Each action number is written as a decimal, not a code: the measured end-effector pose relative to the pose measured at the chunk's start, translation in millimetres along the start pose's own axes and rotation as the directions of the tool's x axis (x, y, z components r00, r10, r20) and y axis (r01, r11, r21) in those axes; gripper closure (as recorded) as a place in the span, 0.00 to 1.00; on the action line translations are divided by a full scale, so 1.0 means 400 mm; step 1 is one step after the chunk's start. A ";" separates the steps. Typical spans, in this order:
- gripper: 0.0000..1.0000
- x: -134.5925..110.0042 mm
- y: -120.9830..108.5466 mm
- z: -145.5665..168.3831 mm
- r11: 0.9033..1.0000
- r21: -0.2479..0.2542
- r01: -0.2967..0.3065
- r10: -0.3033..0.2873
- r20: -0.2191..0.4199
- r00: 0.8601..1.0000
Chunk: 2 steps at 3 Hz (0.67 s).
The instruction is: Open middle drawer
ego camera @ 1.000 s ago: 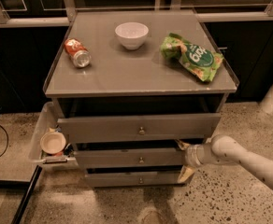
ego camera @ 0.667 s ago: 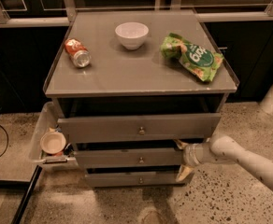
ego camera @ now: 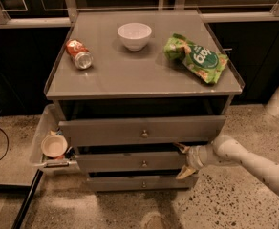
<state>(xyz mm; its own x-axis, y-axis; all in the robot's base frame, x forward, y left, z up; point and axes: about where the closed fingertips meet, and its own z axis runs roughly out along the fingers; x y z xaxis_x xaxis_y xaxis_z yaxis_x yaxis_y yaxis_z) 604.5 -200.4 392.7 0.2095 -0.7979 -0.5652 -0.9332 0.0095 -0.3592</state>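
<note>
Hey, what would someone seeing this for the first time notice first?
The white arm reaches in from the right, its claw at the right end of the middle drawer. Next comes the green chip bag on the right of the cabinet top, with a white bowl at the back centre and a can on its side at the left.

I've got the gripper (ego camera: pixel 183 161), fingers spread, at the right end of the middle drawer (ego camera: pixel 125 162), boxed in by the overhanging top drawer (ego camera: pixel 106 130) above, side tray (ego camera: pixel 40 136) well clear at far left, floor (ego camera: pixel 225 199) open right.
</note>
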 end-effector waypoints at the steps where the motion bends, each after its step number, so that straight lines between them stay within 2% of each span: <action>1: 0.42 0.000 0.000 0.000 1.000 0.000 0.000 0.000 0.000 1.000; 2: 0.64 -0.007 0.001 -0.007 1.000 -0.008 0.001 -0.001 0.003 1.000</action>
<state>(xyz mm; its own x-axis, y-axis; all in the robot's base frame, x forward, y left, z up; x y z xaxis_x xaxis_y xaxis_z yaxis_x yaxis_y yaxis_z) 602.6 -199.9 396.4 0.2109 -0.7960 -0.5673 -0.9353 0.0044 -0.3539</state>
